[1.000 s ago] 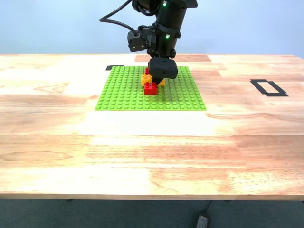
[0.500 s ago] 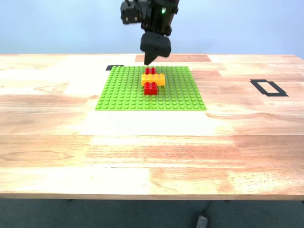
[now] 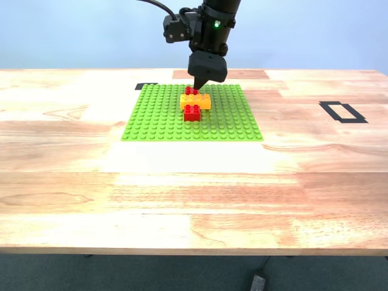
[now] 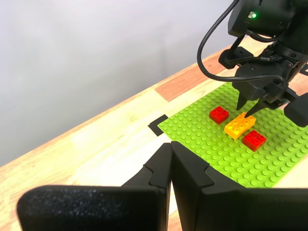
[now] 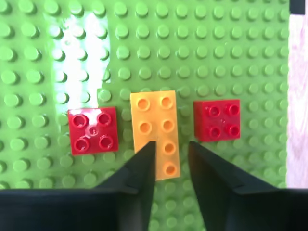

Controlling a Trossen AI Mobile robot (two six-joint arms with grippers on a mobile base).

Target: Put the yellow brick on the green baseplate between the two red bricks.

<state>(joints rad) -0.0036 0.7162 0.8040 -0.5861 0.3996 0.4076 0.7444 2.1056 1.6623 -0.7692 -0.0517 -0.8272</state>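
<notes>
Starting from the exterior view's left: pale, varnished wooden plank table (image 3: 182,194) with visible grain, and a small black tape mark (image 3: 146,86) just off the far corner of the large, flat, square lime-green studded plastic baseplate (image 3: 157,115), glossy enough to throw a white glare in the second wrist view. Near the plate's middle, the yellow-orange rectangular studded plastic brick (image 3: 196,101), now released and seated flat between the two small square red studded plastic bricks (image 3: 192,113), close to each with a narrow strip of green showing on either side, and about twice as long as either. A second ago covered and gripped; half a second ago left uncovered as the arm rose; now hovered over again by my second gripper (image 3: 198,86), lower than before, its black tapered fingers parted and grasping nothing, tips apart from the studs. Placement therefore judged done, with only a withdrawal left, or perhaps a press-down if the seating is doubted. My first gripper (image 4: 171,144), matte black, angular, clenched on nothing, held well back from the plate. Farther toward the exterior view's right, a black tape rectangle outline (image 3: 330,111) on bare wood.
</notes>
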